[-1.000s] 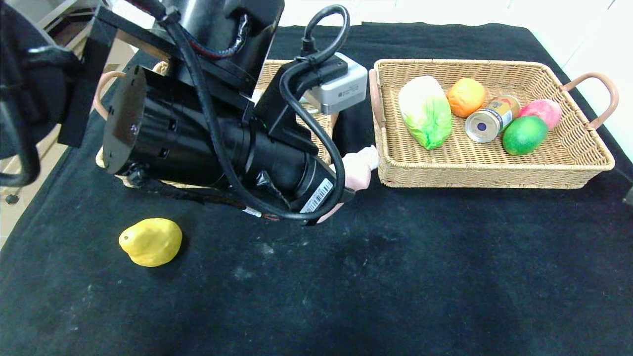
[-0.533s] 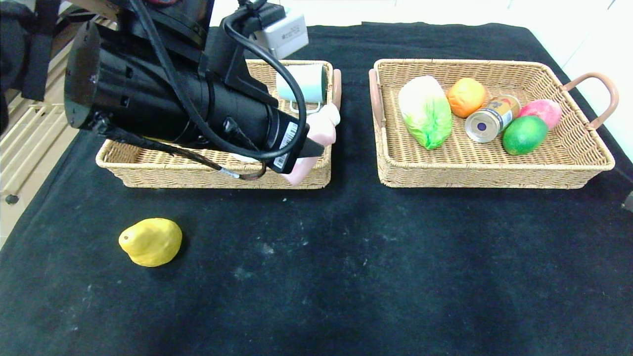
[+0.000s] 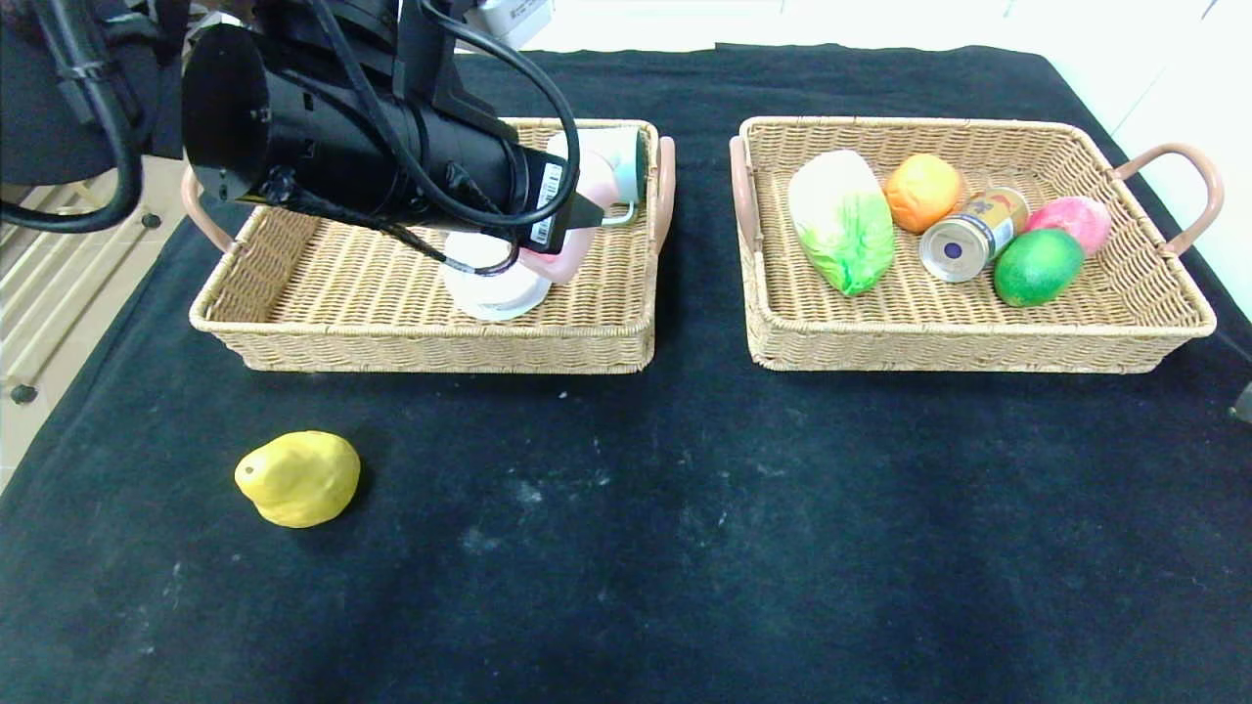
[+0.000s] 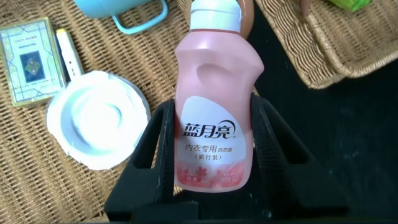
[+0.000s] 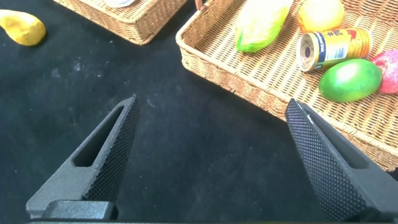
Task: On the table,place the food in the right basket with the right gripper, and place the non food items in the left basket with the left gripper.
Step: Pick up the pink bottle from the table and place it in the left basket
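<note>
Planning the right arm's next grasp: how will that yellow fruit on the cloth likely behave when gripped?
The yellow fruit looks rounded and lopsided, so it may roll or pivot if nudged. Its smooth skin could slip between narrow fingers. The black cloth of the table probably damps rolling somewhat.

The black-draped table (image 3: 685, 548) carries the left basket (image 3: 293, 332), right basket (image 3: 978, 342) and yellow fruit (image 3: 297, 478).
</note>
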You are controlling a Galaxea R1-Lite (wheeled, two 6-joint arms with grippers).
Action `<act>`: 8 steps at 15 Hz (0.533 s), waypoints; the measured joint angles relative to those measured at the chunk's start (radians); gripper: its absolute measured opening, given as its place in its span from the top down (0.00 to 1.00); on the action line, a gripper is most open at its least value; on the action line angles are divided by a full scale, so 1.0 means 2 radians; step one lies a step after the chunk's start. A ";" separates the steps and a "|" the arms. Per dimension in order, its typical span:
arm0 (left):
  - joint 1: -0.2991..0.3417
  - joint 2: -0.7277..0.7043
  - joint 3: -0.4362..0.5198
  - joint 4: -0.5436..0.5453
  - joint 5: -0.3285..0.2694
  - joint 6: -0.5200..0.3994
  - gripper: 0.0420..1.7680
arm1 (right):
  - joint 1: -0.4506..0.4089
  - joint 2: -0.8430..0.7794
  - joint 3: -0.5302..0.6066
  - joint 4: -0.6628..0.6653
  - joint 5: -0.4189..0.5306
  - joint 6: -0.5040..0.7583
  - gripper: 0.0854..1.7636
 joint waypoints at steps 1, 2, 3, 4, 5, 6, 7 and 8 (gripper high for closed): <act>0.002 0.007 -0.008 -0.007 0.001 0.001 0.54 | 0.000 0.000 0.000 0.000 0.000 0.000 0.03; 0.004 0.016 -0.018 -0.013 0.001 0.002 0.54 | 0.000 0.000 0.000 0.000 0.000 0.000 0.03; 0.006 0.024 -0.026 -0.017 0.002 0.004 0.54 | 0.001 -0.001 0.000 0.000 0.000 0.000 0.03; 0.007 0.031 -0.031 -0.019 0.002 0.006 0.54 | 0.001 -0.001 0.000 0.000 0.000 0.000 0.03; 0.008 0.037 -0.034 -0.021 0.001 0.007 0.54 | 0.001 -0.001 0.000 0.000 0.000 0.000 0.03; 0.011 0.042 -0.036 -0.025 0.001 0.008 0.54 | 0.001 -0.001 0.000 0.000 0.000 0.000 0.03; 0.015 0.046 -0.037 -0.026 0.000 0.011 0.54 | 0.002 -0.001 0.000 0.000 0.000 0.000 0.03; 0.019 0.050 -0.037 -0.027 -0.001 0.013 0.54 | 0.003 -0.002 0.000 0.000 0.000 0.000 0.03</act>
